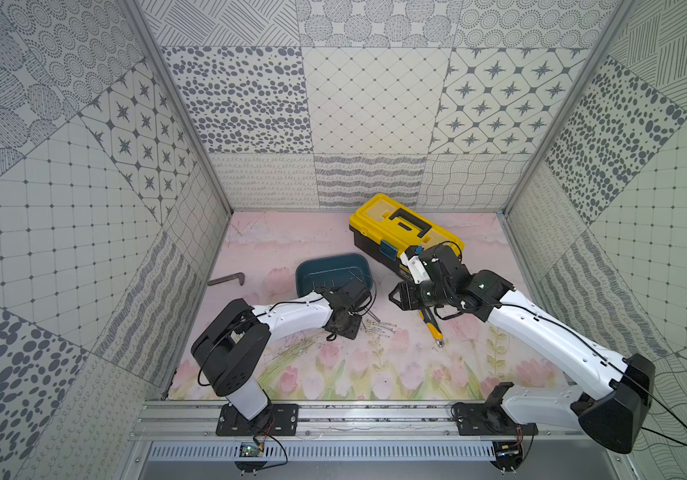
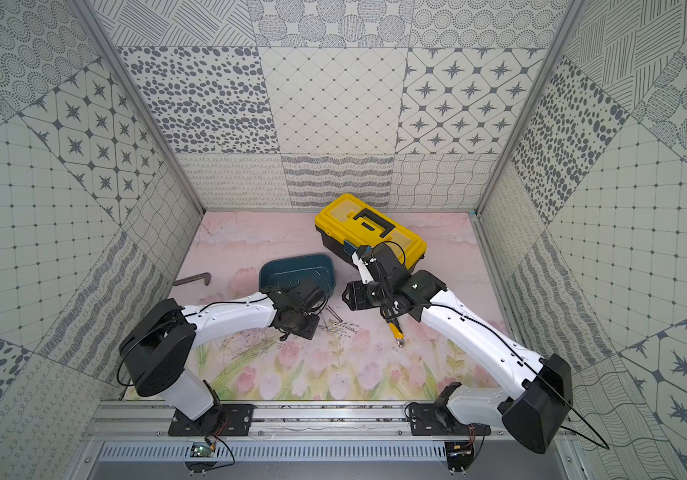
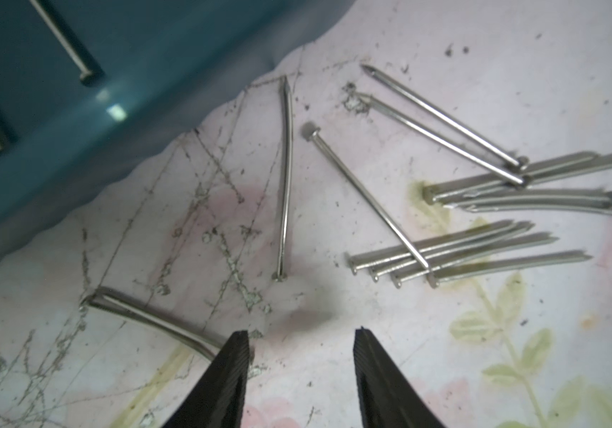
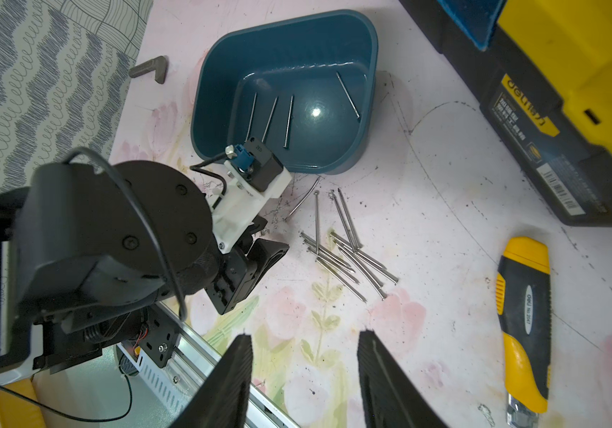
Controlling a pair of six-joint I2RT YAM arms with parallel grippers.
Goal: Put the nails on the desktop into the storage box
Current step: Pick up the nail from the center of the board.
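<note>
Several grey nails point(image 3: 463, 241) lie loose in a heap on the pink tulip desktop point(image 1: 333, 365), just right of my left arm in both top views point(image 1: 379, 326) point(image 2: 339, 324). The teal storage box point(image 4: 215, 96) point(image 1: 312, 266) stands behind them, with several nails point(image 4: 289, 118) on its floor. My left gripper point(image 3: 301, 333) hovers low over the desktop beside the heap, open, with nothing between its fingers. Two nails lie partly hidden beneath one finger. My right gripper point(image 4: 305, 335) point(image 1: 393, 296) hangs open and empty above the desktop, right of the box.
A yellow-lidded black toolbox point(image 1: 400, 226) point(image 4: 574, 92) sits at the back, behind my right wrist. A yellow-and-black utility knife point(image 4: 524, 326) point(image 1: 433, 326) lies right of the nails. A dark L-shaped bar point(image 1: 227, 279) point(image 4: 150, 68) lies left of the box.
</note>
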